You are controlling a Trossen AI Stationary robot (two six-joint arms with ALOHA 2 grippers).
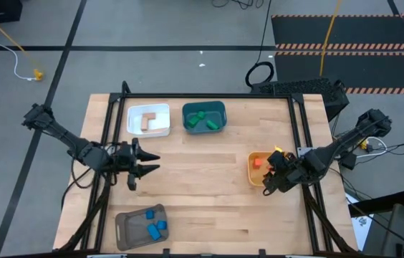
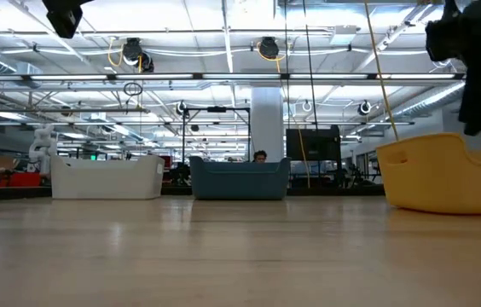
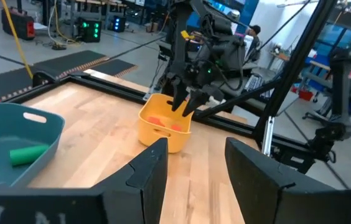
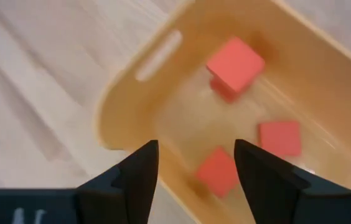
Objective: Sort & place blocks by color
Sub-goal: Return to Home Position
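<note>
I read right jaws open, empty, just above the yellow bin (image 4: 122, 118); three red-orange blocks (image 4: 234, 64) lie in it right below them. Left jaws spread, empty, over bare table (image 1: 202, 179). Low view: bin walls hide every block.

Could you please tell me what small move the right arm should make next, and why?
Probably lift the right hand up and back from the yellow bin: it hangs open and empty above the red blocks inside. The left hand waits open over the table, at left.
</note>
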